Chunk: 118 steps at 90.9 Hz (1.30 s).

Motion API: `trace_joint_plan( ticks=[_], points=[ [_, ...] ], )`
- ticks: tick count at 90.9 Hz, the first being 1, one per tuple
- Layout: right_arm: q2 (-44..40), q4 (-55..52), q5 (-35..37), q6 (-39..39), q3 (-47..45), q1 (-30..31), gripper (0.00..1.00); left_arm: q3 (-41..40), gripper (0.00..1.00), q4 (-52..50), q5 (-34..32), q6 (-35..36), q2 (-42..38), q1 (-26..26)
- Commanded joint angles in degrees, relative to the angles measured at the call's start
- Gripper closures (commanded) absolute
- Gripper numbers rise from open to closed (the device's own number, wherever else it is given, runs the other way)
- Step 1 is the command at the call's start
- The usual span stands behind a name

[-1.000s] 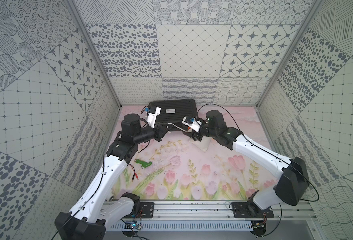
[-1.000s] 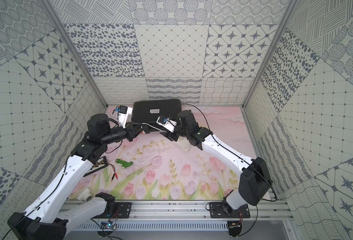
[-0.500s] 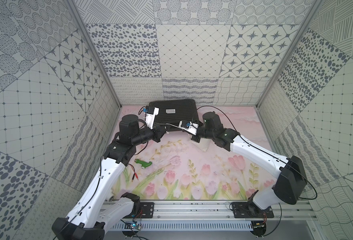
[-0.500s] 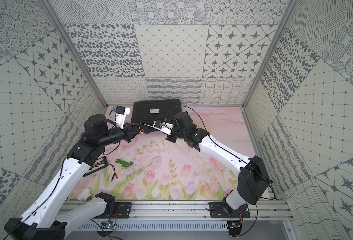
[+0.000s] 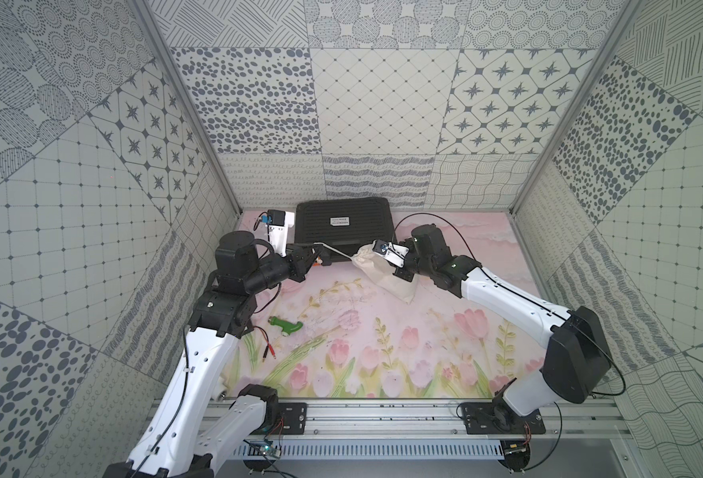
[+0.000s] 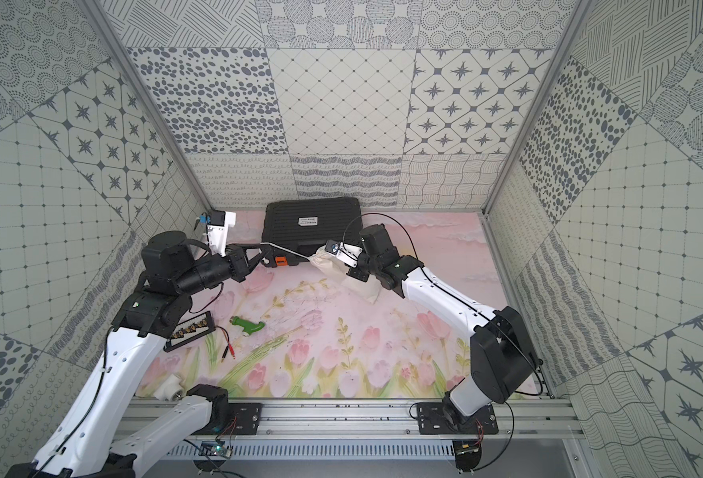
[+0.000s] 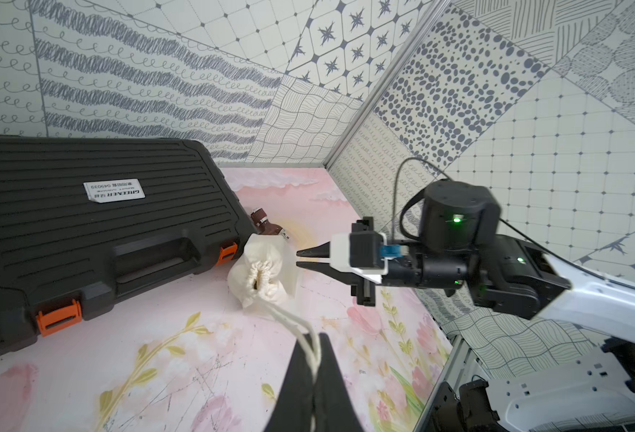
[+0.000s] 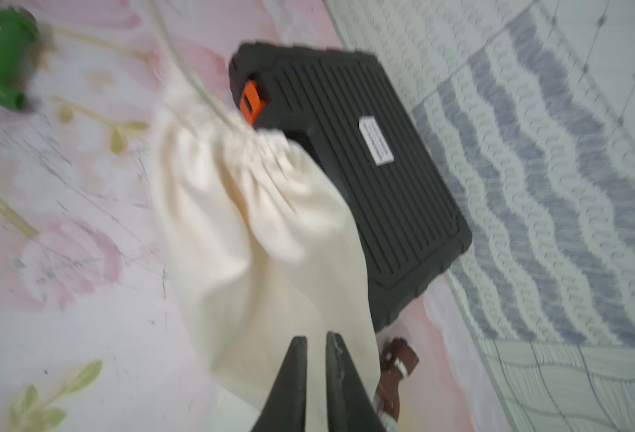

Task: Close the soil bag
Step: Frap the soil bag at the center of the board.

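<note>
Left wrist view: soil bag ahead, cord in left end effector.

"GREENER" label on black case

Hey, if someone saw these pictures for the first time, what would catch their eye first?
Probably the cream soil bag toward the back of the flowered mat, its mouth gathered and its cord stretched taut to the left gripper, which pinches it. Next, the black case with orange latches against the back wall.
</note>
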Motion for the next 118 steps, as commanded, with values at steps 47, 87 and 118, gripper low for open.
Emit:
trace_joint_plan(
  ticks=[47, 87, 118],
  points=[
    [-6.32, -2.00, -14.57, 5.81, 5.09, 4.95, 0.40, 1.25, 1.00, 7.72, 6.08, -3.35, 1.47, 0.64],
    [6.72, 2.19, -14.82, 7.48, 15.67, 10.52, 0.50, 1.20, 1.00, 6.64, 5.92, -2.81, 0.84, 0.65],
    [9.63, 3.59, -16.03, 8.92, 17.41, 11.23, 0.57, 1.10, 1.00, 6.60, 5.96, -2.70, 0.86, 0.59]
  ],
)
